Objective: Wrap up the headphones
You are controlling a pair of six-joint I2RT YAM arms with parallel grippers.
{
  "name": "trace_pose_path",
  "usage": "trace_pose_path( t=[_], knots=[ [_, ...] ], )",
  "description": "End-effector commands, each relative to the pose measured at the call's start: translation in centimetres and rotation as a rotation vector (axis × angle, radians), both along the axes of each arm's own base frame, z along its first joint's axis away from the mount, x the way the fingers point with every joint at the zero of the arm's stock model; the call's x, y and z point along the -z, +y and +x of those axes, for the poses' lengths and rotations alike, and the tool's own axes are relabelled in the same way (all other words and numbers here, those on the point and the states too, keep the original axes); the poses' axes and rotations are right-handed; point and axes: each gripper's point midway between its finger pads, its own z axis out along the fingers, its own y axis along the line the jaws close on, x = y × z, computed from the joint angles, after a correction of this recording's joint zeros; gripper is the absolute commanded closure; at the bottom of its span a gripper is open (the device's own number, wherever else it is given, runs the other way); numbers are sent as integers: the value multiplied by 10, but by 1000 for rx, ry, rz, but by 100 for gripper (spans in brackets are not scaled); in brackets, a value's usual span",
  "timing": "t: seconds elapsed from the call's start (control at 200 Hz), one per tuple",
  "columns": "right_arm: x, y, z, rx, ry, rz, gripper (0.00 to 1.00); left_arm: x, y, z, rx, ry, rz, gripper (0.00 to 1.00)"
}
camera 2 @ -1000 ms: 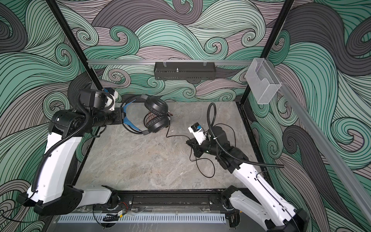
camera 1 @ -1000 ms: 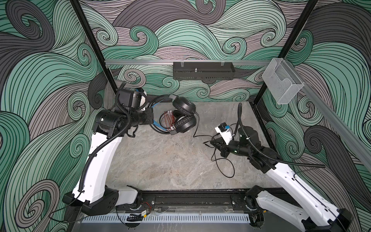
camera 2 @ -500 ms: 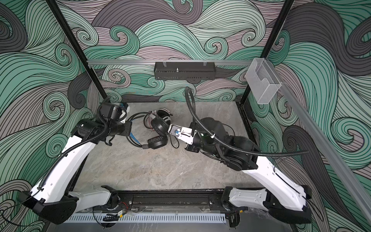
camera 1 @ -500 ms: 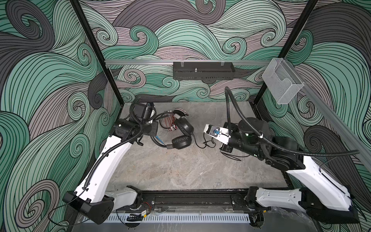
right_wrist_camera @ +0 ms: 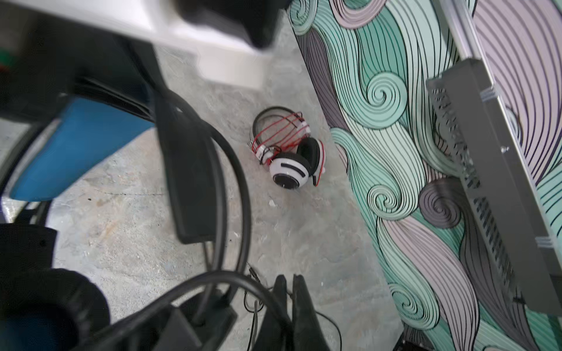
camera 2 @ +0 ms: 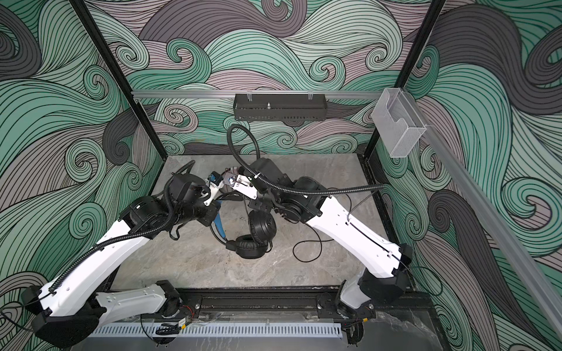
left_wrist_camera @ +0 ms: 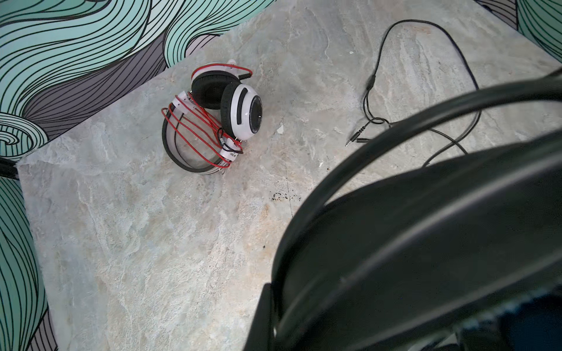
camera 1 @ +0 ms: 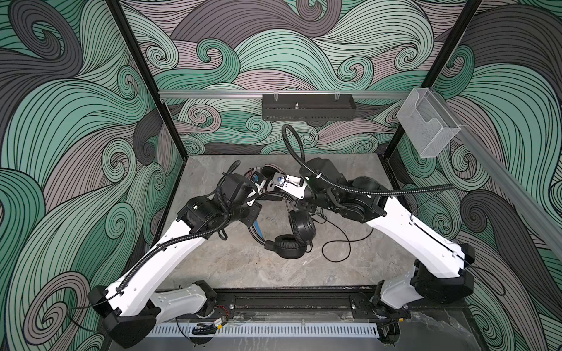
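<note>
One white pair is wrapped; the black headphones are clamped in the left tool, and their cord, seemingly pinched in the right tool, must be wound next.

white headphones wrapped, black headphones unwrapped
</note>
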Motion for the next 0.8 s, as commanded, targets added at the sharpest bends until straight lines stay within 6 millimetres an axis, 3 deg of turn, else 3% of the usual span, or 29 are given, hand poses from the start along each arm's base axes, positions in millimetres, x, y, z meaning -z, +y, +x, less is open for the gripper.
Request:
trace_pose_path(
  t=[0.0, 0.22, 0.345, 0.475, 0.615, 0.796],
  knots=[
    [-2, -17, 3, 82, 39, 52, 100, -25, -20, -6, 78, -51, -129, 100],
    [3, -23, 9, 102, 96, 98, 83, -29, -35, -12, 130, -30, -211, 100],
    [0, -28, 11, 112, 99, 120, 62, -31, -39, -10, 123, -30, -241, 100],
    [-2, -35, 12, 123, 101, 146, 48, -38, -43, -12, 128, -33, -289, 100],
    [-2, -50, 16, 167, 113, 195, 44, -49, -42, -13, 99, -38, -346, 100],
    [-6, -78, 25, 233, 159, 338, 37, -78, -39, -15, 50, -57, -449, 100]
  ],
)
